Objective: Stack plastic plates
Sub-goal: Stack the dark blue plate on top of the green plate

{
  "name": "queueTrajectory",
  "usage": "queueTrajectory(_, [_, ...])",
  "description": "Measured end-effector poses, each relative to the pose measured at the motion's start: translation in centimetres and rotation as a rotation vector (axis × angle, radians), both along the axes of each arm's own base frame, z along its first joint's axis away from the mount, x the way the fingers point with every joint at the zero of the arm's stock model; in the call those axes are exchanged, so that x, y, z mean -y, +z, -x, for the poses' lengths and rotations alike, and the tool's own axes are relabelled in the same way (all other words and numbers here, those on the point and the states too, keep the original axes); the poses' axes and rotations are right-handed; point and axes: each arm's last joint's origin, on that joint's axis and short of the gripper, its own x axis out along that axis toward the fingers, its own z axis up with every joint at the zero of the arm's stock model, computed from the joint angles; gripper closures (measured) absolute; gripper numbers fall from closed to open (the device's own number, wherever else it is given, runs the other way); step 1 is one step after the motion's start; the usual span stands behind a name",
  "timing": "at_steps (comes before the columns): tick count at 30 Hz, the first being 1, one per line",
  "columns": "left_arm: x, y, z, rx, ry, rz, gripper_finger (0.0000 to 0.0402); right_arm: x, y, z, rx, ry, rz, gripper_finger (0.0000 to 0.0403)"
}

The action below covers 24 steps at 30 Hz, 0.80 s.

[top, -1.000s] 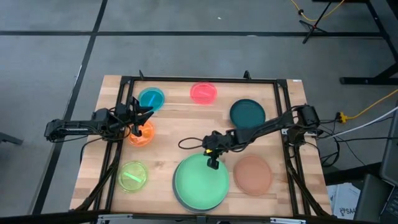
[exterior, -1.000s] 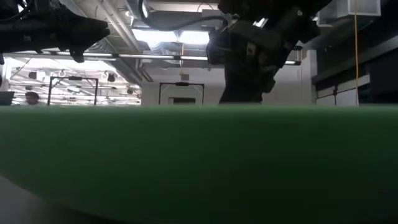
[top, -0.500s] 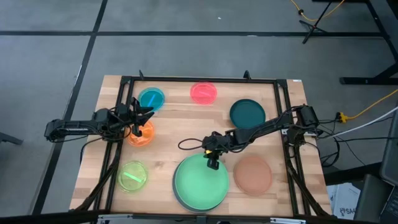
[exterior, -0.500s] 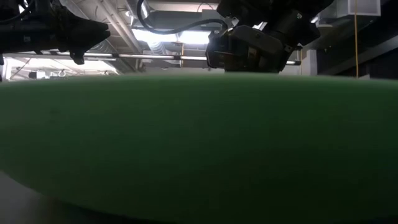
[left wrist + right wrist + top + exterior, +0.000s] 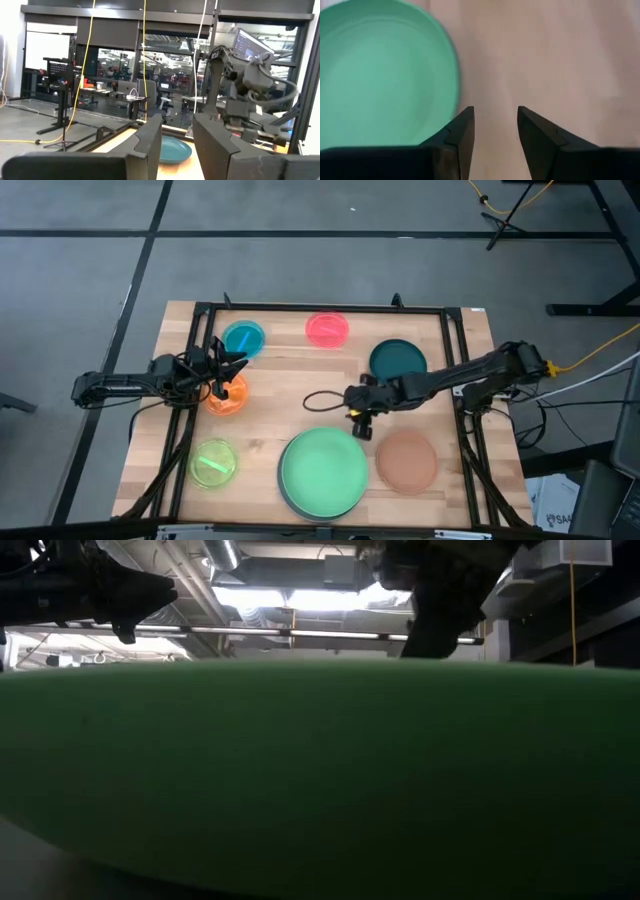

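The large light green plate (image 5: 323,473) lies on a grey plate (image 5: 289,504) at the near middle of the table and fills the low view (image 5: 320,770). My right gripper (image 5: 362,427) hangs open just past its far right rim, pointing down over bare wood (image 5: 495,125) and holding nothing. My left gripper (image 5: 226,374) stands open and level above the small orange plate (image 5: 228,396). The blue (image 5: 243,338), pink (image 5: 327,329), lime (image 5: 213,463), dark teal (image 5: 398,362) and terracotta (image 5: 406,460) plates lie singly on the wood.
A black frame (image 5: 320,309) runs along the table's far edge and down both sides. A black cable loop (image 5: 318,399) sticks out from the right arm's wrist. There is bare wood between the green, teal and orange plates.
My right gripper has let go of the green plate's far rim. It has moved off the plate toward the table's right and far edges, over bare wood. The green plate stays on the grey one.
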Motion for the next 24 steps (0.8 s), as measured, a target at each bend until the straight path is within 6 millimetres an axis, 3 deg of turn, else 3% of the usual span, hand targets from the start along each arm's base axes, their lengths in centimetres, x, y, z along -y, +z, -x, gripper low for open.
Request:
queueTrajectory(8, [0.0, 0.0, 0.0, 0.0, 0.0, 0.0, 0.0298, 1.1, 2.6, 2.9, -0.011, -0.095, 0.139, 0.0262])
queueTrajectory(13, [0.0, 0.0, 0.0, -0.001, -0.001, 0.0, 0.0298, 2.2, 3.4, 4.9, 0.025, -0.136, 0.14, 0.0262])
queueTrajectory(24, [0.0, 0.0, 0.0, -0.002, 0.003, 0.001, 0.0298, 8.9, 2.3, 9.6, -0.03, -0.393, 0.117, 0.0262])
